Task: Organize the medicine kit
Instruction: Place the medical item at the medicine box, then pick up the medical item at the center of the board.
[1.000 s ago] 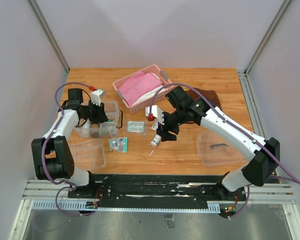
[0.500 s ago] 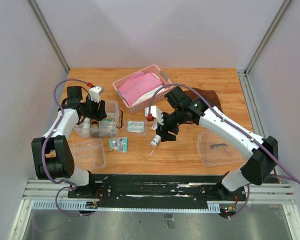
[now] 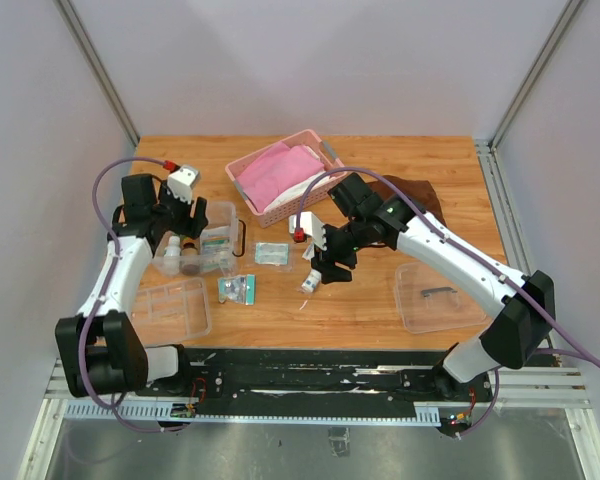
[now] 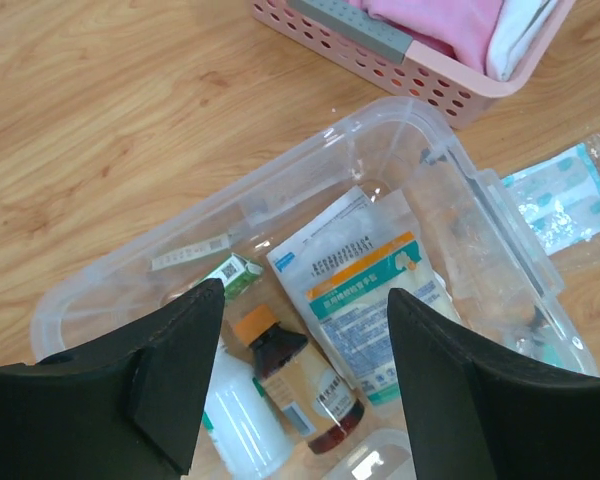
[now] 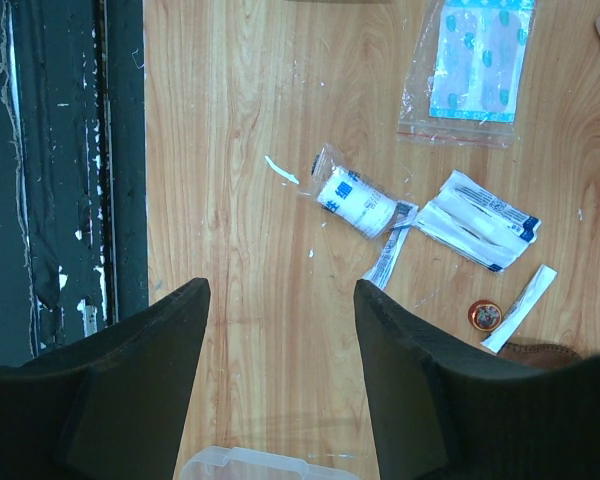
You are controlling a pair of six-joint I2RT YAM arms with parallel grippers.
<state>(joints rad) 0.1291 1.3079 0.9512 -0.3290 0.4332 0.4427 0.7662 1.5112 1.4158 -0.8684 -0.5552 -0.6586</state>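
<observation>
Hovering with left gripper (image 4: 310,295) spread wide, empty, over the medicine kit (image 4: 280,180) at the table's left. Holding right gripper (image 5: 282,285) open, empty, above a wrapped roll (image 5: 355,200) near centre. Could shove roll aside if lowered off-centre.

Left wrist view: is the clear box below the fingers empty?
No, the clear box holds a blue-and-orange printed packet, a brown bottle with an orange cap and a white bottle.
</observation>
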